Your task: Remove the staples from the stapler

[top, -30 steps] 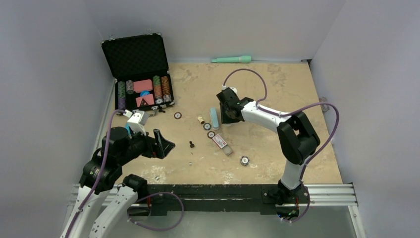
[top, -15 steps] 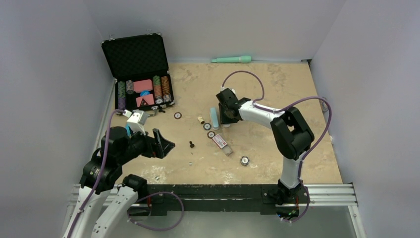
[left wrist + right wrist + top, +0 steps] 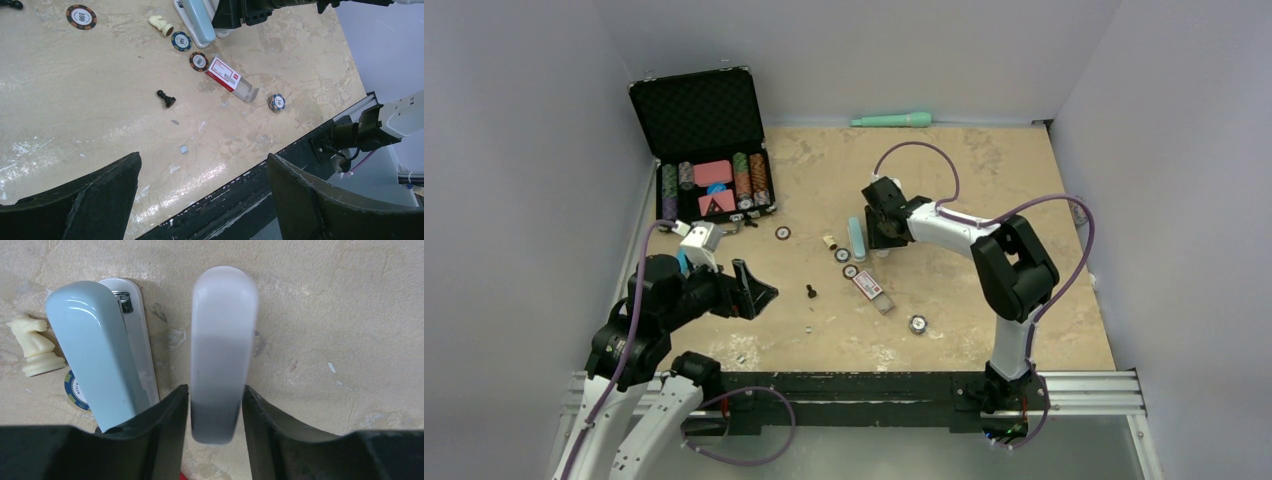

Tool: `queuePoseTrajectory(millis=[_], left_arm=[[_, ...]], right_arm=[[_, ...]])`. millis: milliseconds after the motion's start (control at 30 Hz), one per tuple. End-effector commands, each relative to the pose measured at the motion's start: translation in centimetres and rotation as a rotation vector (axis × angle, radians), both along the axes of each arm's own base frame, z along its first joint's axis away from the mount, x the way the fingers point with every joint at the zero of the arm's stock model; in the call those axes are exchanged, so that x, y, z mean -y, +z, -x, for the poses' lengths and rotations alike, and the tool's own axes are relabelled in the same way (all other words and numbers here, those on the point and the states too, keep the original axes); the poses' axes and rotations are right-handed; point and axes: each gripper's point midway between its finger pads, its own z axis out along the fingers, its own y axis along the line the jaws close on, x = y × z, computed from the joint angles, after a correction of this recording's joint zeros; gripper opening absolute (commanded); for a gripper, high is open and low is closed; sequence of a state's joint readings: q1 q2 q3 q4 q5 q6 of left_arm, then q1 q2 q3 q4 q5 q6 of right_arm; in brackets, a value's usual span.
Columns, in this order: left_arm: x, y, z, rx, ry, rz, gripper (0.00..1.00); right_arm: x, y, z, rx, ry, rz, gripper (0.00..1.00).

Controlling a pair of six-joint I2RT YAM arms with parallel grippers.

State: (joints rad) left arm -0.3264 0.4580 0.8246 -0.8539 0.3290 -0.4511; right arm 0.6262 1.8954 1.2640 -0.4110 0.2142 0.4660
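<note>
The light blue stapler (image 3: 95,350) lies on its whitish-grey base on the table, seen small in the top view as the stapler (image 3: 856,238). Beside it a white, blurred oblong part (image 3: 222,340) lies lengthwise between the fingers of my right gripper (image 3: 215,390). A thin gap shows on each side of that part, so the gripper is open around it. My left gripper (image 3: 203,157) hangs wide open and empty over the table's near left edge, far from the stapler (image 3: 197,20). No staples are clear to me.
A red and white staple box (image 3: 223,73) lies open near the stapler. Poker chips (image 3: 81,16), a white chess knight (image 3: 35,347) and a black pawn (image 3: 166,98) are scattered around. An open chip case (image 3: 709,150) stands back left, a teal tube (image 3: 892,120) at the back wall.
My right arm shifted a little left and settled by the stapler, and its jaws have spread slightly off the white part. The left arm has not moved.
</note>
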Motion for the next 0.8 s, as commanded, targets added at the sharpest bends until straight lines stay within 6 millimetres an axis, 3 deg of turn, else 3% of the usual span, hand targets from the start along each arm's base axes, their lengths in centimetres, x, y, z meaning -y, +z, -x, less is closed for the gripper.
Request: queuePoseTrajectory(millis=[0,100,333,567,767], left_arm=[[0.2,1.2,-0.5,0.048,-0.011,0.009,0.99],[0.2,1.1,-0.5,0.047,-0.011,0.009,0.99],[0.2,1.2,-0.5,0.048,-0.011,0.01,0.99],[0.2,1.2,-0.5,0.046,-0.01,0.011,0.99],[-0.2,1.1,-0.7,0.047,0.014,0.005,0.99]], right_arm=[[-0.4,2.6,-1.7,0.075,-0.008,-0.015,0.53],[-0.1,3.1,-1.9,0.085,-0.014,-0.012,0.64],[0.5,5.7,-1.7,0.118,-0.028,-0.015,0.66],[1.5,10.9,-0.5,0.175,-0.039,-0.032,0.66],[-1.1,15.8,2.4,0.228,0.038,-0.109,0.66]])
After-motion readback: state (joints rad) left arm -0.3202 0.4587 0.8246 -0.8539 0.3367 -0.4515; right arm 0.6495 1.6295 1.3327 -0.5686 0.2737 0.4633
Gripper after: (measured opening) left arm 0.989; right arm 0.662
